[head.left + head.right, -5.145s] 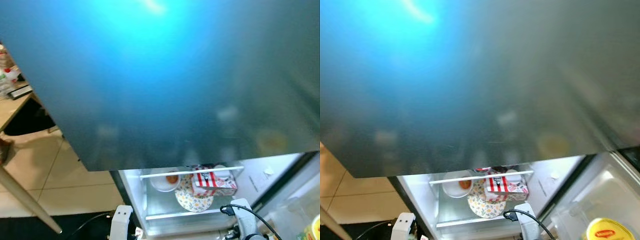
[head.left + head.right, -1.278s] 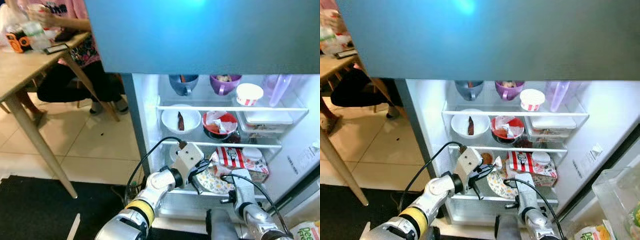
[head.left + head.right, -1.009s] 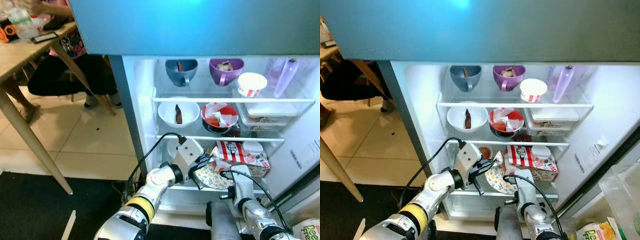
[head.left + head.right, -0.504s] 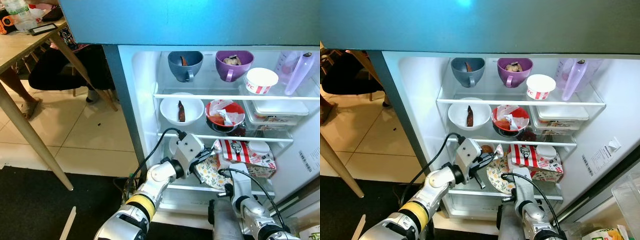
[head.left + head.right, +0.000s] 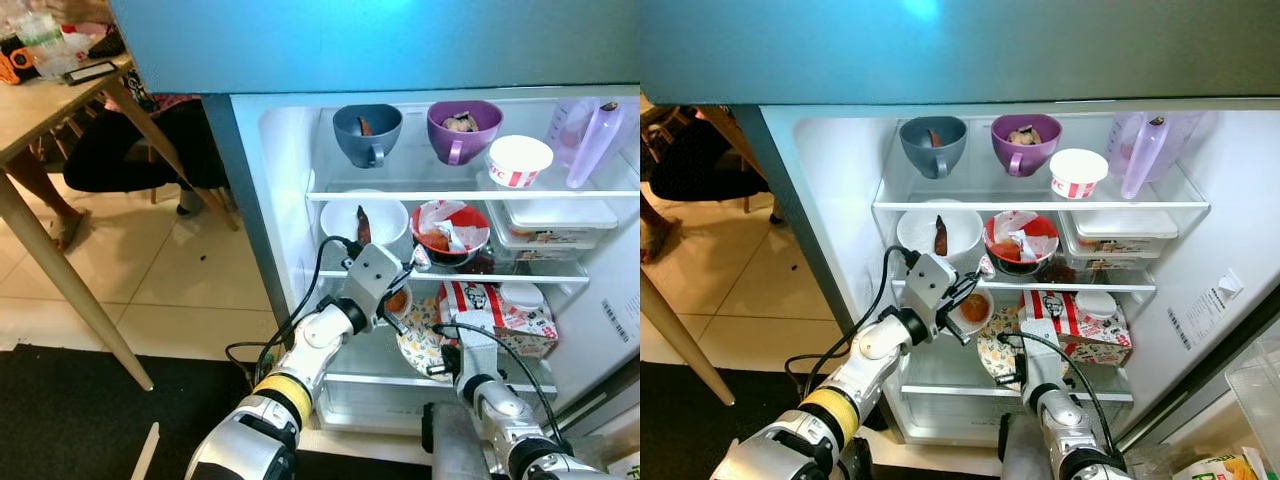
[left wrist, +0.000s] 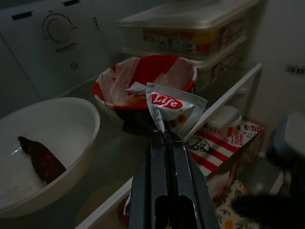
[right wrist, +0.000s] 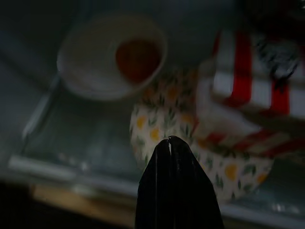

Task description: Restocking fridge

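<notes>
Three glass shelves make up the open fridge, lit from inside, door swung away so the robot can reach in from the front. Top shelf: grey-blue mug, purple mug, a paper tub and a lilac jug at far right, the tall and upright things kept where headroom allows. Middle shelf: a white bowl on the left with one dark scrap of food in it, a red bowl lined with paper beside it, stacked lidded containers to the right. Bottom shelf: red-striped carton, a floral plate partly tucked under it, and a small white bowl with a round reddish-brown piece of food on the left. The left gripper is raised to the front edge of the middle shelf, fingers pinched fully together on the corner of a small "Life" sachet, which hangs in the air just in front of the red bowl; judged, that bowl or the shelf by it is the drop point. The right gripper sits low over the floral plate, fingers pressed closed with nothing between them, apparently waiting.
</notes>
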